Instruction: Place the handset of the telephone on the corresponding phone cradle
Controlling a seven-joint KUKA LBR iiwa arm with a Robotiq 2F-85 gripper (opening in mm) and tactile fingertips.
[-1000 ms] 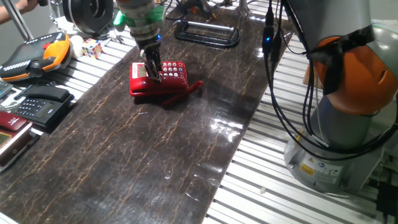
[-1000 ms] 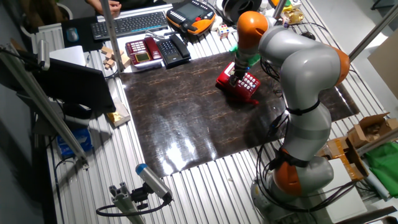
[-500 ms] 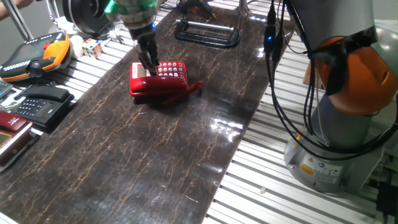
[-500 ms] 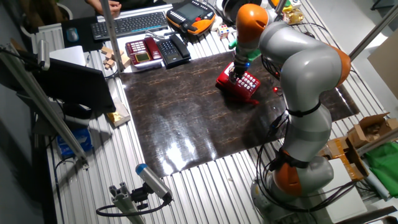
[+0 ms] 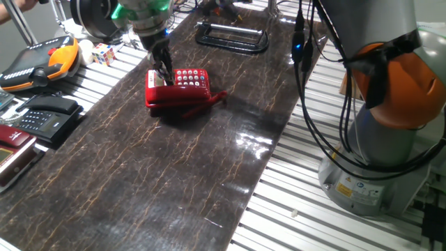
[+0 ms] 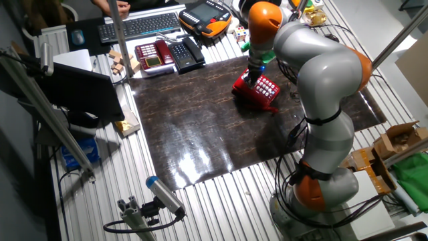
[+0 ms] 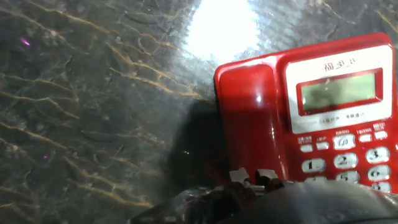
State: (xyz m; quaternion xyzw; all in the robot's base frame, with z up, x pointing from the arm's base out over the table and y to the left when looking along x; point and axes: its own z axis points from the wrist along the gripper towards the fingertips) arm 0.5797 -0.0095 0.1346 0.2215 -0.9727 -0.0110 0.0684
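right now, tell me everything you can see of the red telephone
The red telephone is a small, glossy plastic desk phone lying flat on the dark marbled table. It has white keypad buttons and a little grey-green display on a white panel. The handset lies along one long edge, apparently seated in its recess. The gripper hangs just over that edge; whether it touches is unclear.

You see the telephone [image 7: 311, 118] in glossy red plastic, its handset [image 7: 249, 118] throwing back a bright highlight. The dark tabletop [image 5: 174, 174] looks polished, stone-veined and reflective; the bench [image 5: 334, 223] around it is ribbed bare metal.
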